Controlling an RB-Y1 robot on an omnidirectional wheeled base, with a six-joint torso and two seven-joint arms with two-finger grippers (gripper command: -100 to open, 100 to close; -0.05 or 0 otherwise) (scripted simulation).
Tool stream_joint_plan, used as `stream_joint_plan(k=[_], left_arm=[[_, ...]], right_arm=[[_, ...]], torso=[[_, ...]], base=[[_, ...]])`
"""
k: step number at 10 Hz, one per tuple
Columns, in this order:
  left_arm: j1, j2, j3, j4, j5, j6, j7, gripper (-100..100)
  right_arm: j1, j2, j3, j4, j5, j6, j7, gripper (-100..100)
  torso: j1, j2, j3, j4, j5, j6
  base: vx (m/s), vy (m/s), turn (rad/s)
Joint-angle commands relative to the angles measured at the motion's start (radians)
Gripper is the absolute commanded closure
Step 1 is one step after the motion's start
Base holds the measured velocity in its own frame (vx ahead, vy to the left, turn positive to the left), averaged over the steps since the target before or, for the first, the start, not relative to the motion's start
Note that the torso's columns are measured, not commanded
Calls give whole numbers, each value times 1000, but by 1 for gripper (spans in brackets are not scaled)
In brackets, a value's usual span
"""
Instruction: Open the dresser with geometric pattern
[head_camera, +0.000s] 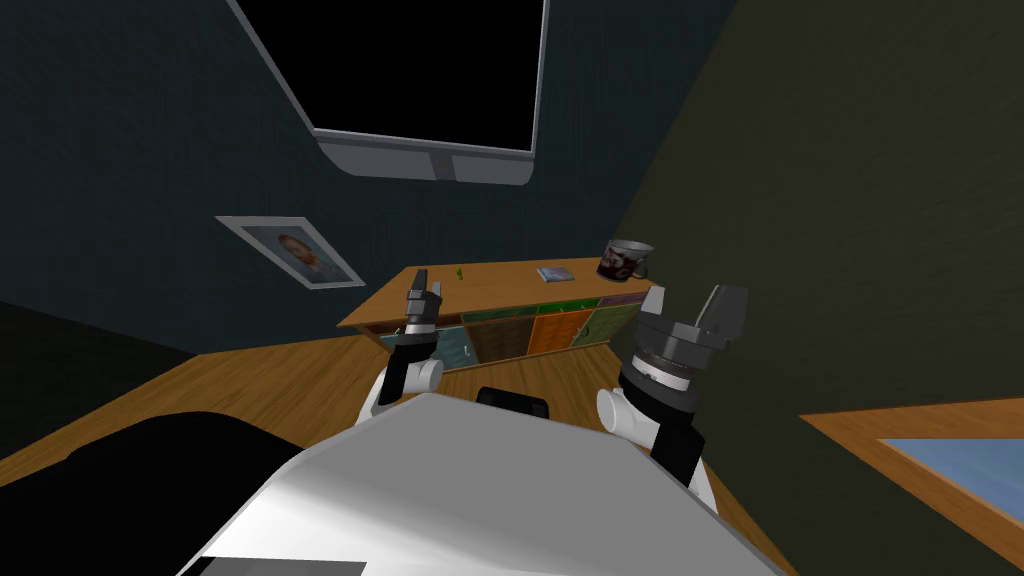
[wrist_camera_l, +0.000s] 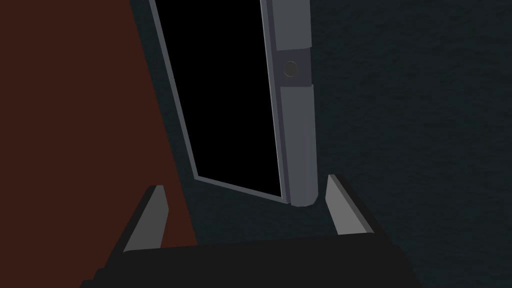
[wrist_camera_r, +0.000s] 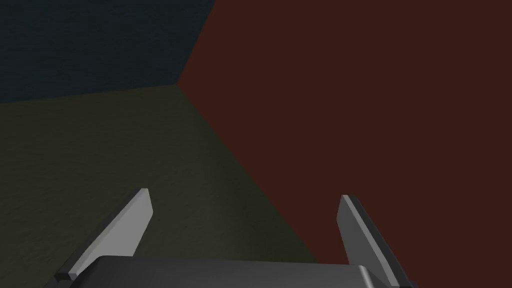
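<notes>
Task hardly begun, nothing is open. The dresser (head_camera: 530, 330) sits against the far wall, straight ahead of you. Its patchwork front panels in teal, brown, orange and green all look flush and closed, and the handles are too small to read. A mug (head_camera: 625, 260) stands at the right end of the dresser top, with a small flat book (head_camera: 555, 273) near it, toward the middle of the dresser. Wooden floor (head_camera: 280, 375) lies between you and the dresser.

All of the work is left, by my judgement: close in on the dresser, choose a handle, grip it, pull.

Pose: both arms are raised in front of you with forearms angled up. The left claw (head_camera: 428, 285) overlaps the dresser's left end in the head view, but its own camera looks well above the dresser, so it is aimed high and not at a handle. Its fingers (wrist_camera_l: 150, 215) are spread wide with nothing between them. The right claw (head_camera: 692, 300) hangs off the dresser's right end, likewise tipped upward, with its fingers (wrist_camera_r: 122, 227) wide apart and empty. Neither claw appears to touch the dresser.

You'll need to bring one wrist down level with the fronts first.
</notes>
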Motion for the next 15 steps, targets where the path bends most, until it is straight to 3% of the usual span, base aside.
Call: stream_joint_plan(k=[1,9,10,12,15], left_arm=[[0,0,0,0,0,0,0,0],[0,0,0,0,0,0,0,0],[-4,41,1,12,1,-9,2,-100],[-12,97,2,41,4,-28,5,-100],[-32,157,6,109,11,-75,14,-100]], right_arm=[[0,0,0,0,0,0,0,0],[0,0,0,0,0,0,0,0],[0,0,0,0,0,0,0,0],[0,0,0,0,0,0,0,0],[0,0,0,0,0,0,0,0]], torso=[[0,40,-82,41,0,0],[0,618,-1234,617,0,0],[0,691,-1382,691,0,0],[0,734,-1471,734,0,0],[0,738,-1476,738,0,0]], base=[[0,0,0],[0,0,0],[11,-7,9],[15,-22,15],[27,-34,22]])
